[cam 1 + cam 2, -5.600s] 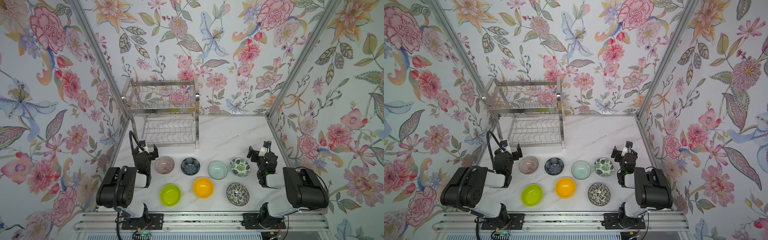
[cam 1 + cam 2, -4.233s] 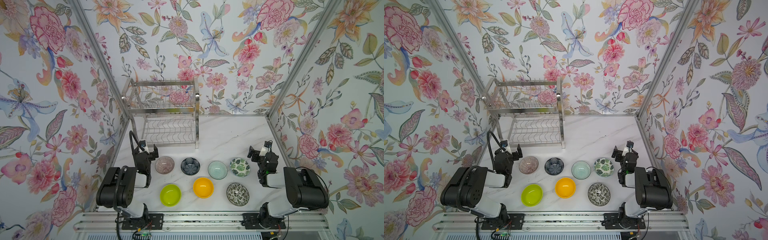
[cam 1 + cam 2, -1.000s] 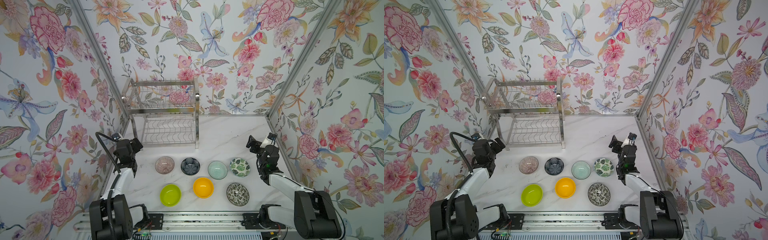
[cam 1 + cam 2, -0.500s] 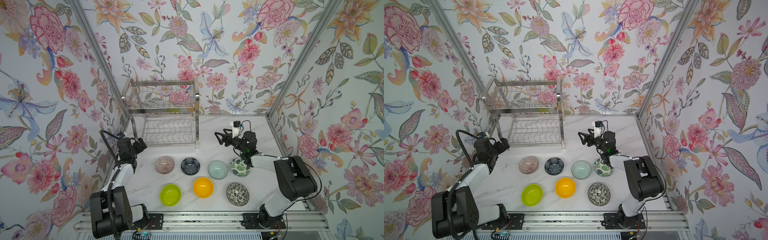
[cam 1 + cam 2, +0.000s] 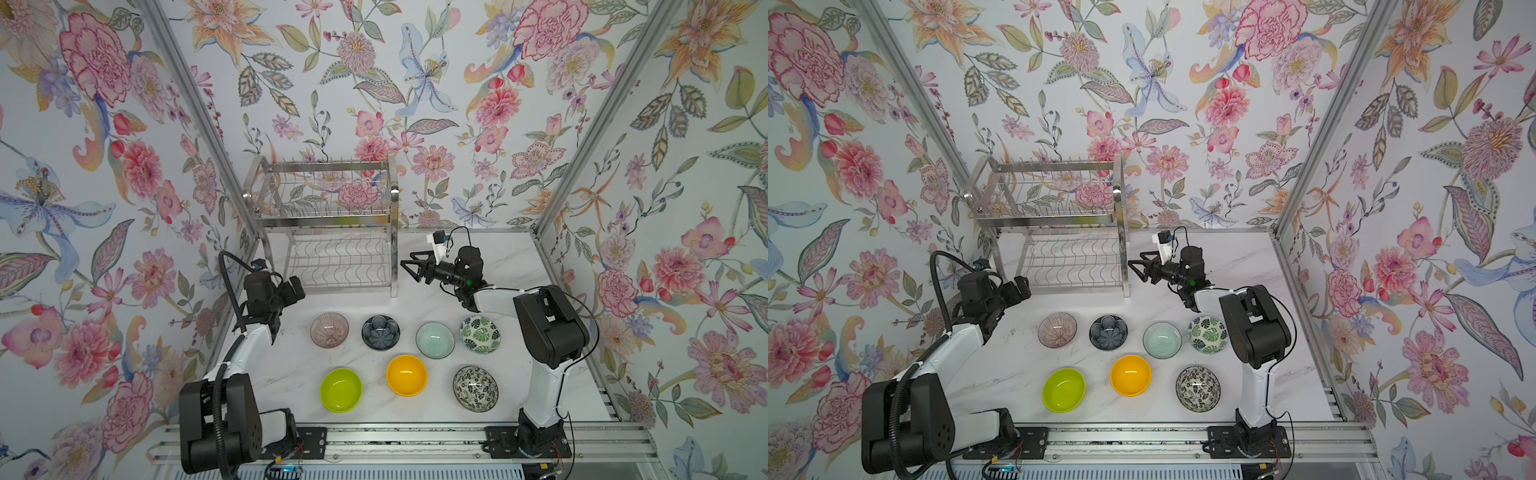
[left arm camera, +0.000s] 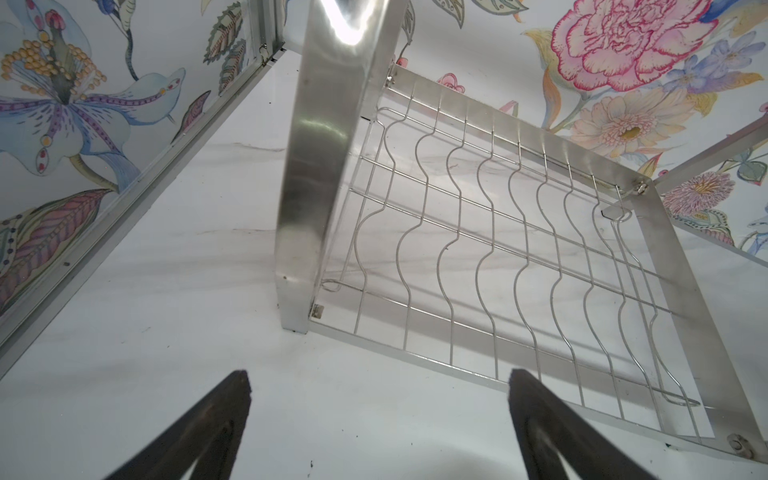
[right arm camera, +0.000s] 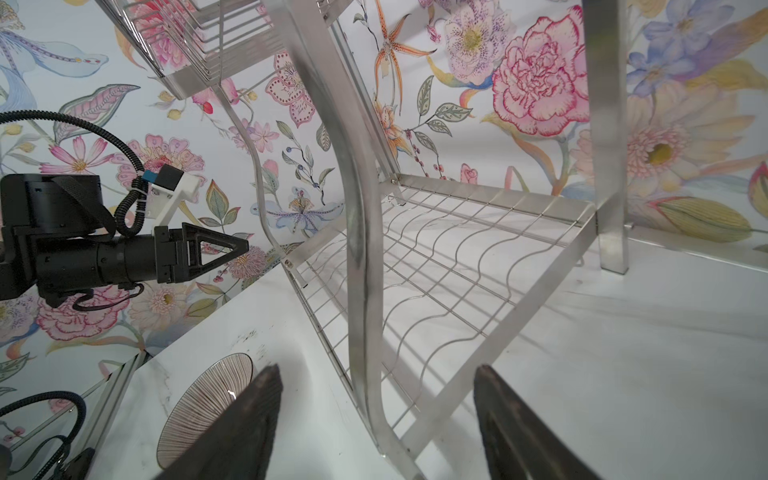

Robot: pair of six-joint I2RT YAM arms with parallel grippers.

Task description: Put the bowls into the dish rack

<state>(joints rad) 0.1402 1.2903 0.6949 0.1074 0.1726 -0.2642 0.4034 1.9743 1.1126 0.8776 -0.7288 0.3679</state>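
Marble top (image 5: 357,301): open strip btwn dish rack (image 5: 328,222) & bowl row (image 5: 380,331)

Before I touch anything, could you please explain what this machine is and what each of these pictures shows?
It is a robot with two arms bolted at the front of a marble table, inside flower-papered walls. The left arm and right arm each end in two-fingered jaws. Both top views come from two cameras overhead, looking down on everything. The other two pictures come from small cameras on the wrists, looking out past the dark jaw tips. At the back stands a two-tier steel rack, with nothing in it. In front, seven bowls sit upright in two rows, four behind and three nearer. Both sets of jaws are open and hold nothing; both face the rack's lower shelf, the right ones close to its front post.
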